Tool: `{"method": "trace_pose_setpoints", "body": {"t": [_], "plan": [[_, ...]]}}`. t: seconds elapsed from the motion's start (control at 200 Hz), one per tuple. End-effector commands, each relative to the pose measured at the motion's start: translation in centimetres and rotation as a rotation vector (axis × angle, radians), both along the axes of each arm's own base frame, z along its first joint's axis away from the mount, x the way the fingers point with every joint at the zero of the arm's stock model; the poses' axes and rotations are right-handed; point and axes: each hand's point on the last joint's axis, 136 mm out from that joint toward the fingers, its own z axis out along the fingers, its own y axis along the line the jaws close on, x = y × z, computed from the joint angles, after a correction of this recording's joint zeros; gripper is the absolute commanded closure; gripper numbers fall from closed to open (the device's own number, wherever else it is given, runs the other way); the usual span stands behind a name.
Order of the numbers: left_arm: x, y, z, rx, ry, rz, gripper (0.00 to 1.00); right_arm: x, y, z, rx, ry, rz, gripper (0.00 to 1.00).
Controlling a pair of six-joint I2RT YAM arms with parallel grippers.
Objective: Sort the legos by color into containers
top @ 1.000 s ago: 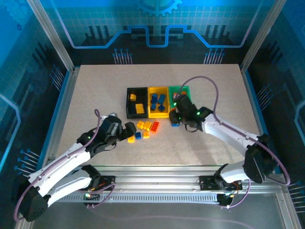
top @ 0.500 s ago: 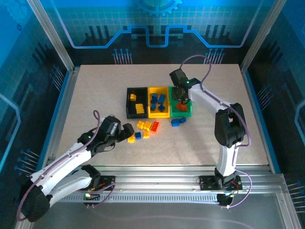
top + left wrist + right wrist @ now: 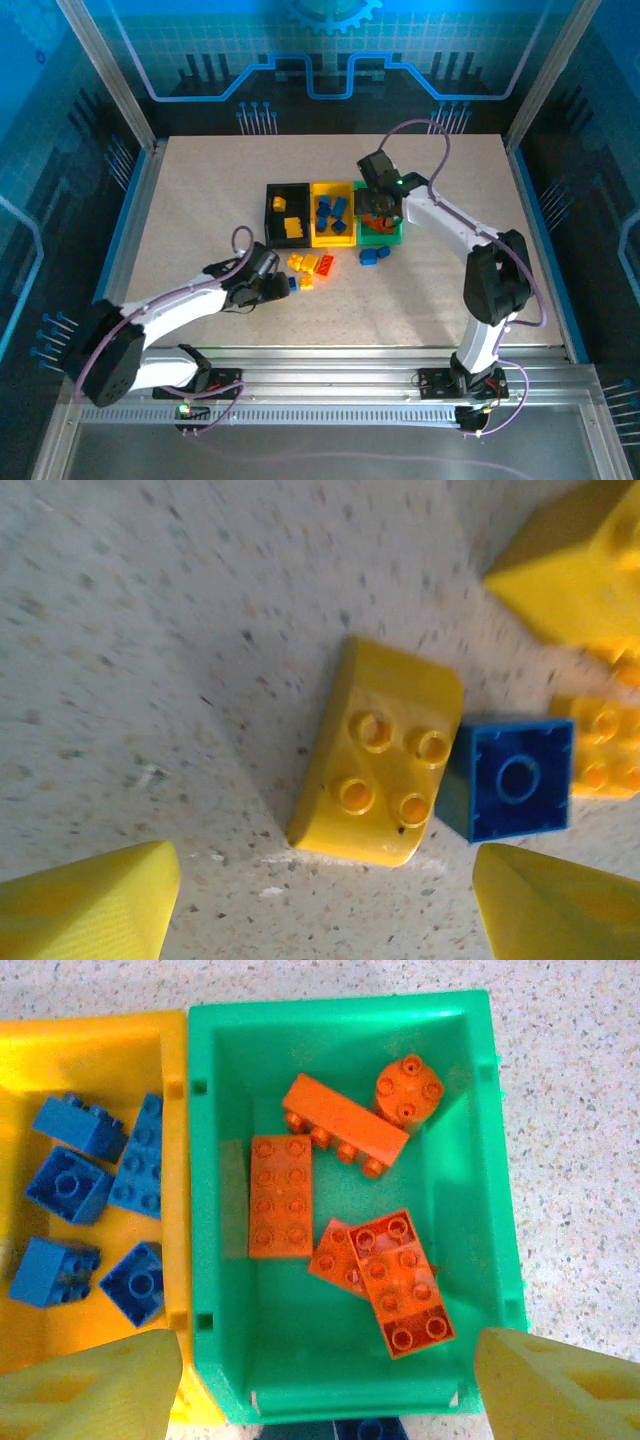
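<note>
In the left wrist view a yellow lego (image 3: 385, 765) lies studs-up on the table, touching a blue lego (image 3: 515, 780). My left gripper (image 3: 325, 910) is open just short of the yellow one, with nothing between its fingers. From above, the left gripper (image 3: 276, 286) sits at the left end of the loose legos (image 3: 312, 265). My right gripper (image 3: 330, 1390) hangs open and empty over the green container (image 3: 350, 1005), which holds several orange legos (image 3: 280, 1195). The yellow container (image 3: 100, 1030) holds several blue legos (image 3: 65, 1185). The black container (image 3: 272, 215) holds yellow legos (image 3: 292, 228).
Two blue legos (image 3: 372, 256) lie on the table just in front of the green container. More yellow legos (image 3: 580, 570) crowd the right side of the left wrist view. Bare tabletop (image 3: 200, 200) stretches to the left and the far side.
My right gripper moved from the blue legos on the table to above the green container. My left gripper lowered toward the yellow lego.
</note>
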Motion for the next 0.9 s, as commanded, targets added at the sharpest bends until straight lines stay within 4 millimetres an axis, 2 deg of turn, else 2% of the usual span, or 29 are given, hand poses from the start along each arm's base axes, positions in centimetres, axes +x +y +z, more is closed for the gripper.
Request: {"method": "trace_pose_setpoints", "body": {"t": [0.0,0.125,0.25,0.505,0.66,0.81,0.895], "plan": [[0.5,-1.6,0.6,0.045,-0.048,-0.100,0.20,-0.8,-0.4,-0.2,0.020,-0.007,-0.020,0.21],[-0.7,-1.1,-0.3,0.078,-0.031,-0.111,0.21,-1.4,-0.9,-0.7,0.033,-0.007,-0.031,0.21],[-0.9,0.0,-1.5,0.140,-0.003,-0.098,0.28,-1.4,-0.8,-0.6,0.043,-0.012,-0.030,0.21],[2.0,0.1,-2.6,0.161,-0.008,-0.069,0.33,-1.4,-0.9,0.0,0.054,-0.026,-0.034,0.21],[3.6,-0.7,-2.4,0.167,-0.037,-0.086,0.43,-1.7,-1.1,0.1,0.052,-0.030,-0.036,0.21],[3.9,-0.5,-2.5,0.189,-0.032,-0.082,0.55,-1.9,-1.1,0.1,0.060,-0.032,-0.034,0.21],[3.9,-0.4,-2.6,0.198,-0.035,-0.086,0.53,-2.0,-1.1,0.1,0.067,-0.033,-0.030,0.21]]}}
